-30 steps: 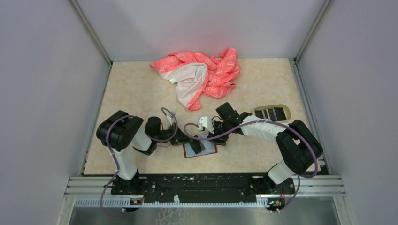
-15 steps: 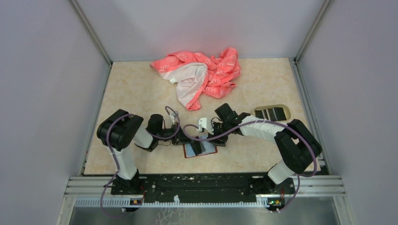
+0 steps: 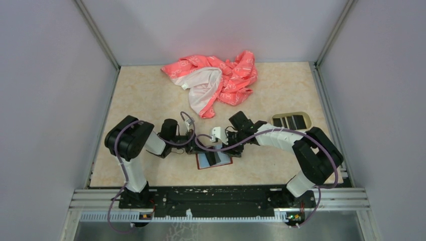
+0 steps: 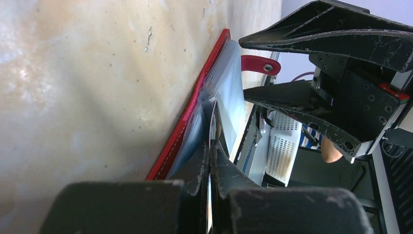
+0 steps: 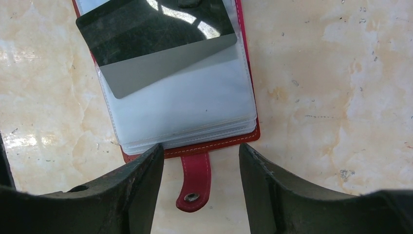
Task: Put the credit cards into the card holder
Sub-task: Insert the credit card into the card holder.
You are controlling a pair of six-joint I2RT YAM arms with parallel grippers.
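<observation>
Left claw [image 4: 211, 151] is pinched shut on the card [image 5: 146, 44], which lies skewed and partly inside a sleeve [image 5: 204, 83] of the open holder [image 5: 185, 117] on the desk [image 3: 150, 90]. Right claw [image 5: 200, 152] gapes empty astride the snap tab [image 5: 195, 187]. Pushed askew, the card could jam, or shove the unpinned holder. Since 1 second ago, the left arm [image 3: 150, 143] has edged toward the holder.

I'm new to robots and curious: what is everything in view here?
card holder: one, dark red, open on the table's near middle.
credit card: one, black, partly in the holder's clear pocket.
credit cards: a few, black, in the tray.
tray: one, beige oval, table's right side.
cloth: one, pink and white, crumpled, far side.
table: one, beige marbled.
left end effector: one, black, shut, at the holder's pockets.
right end effector: one, black, open, above the holder's strap.
</observation>
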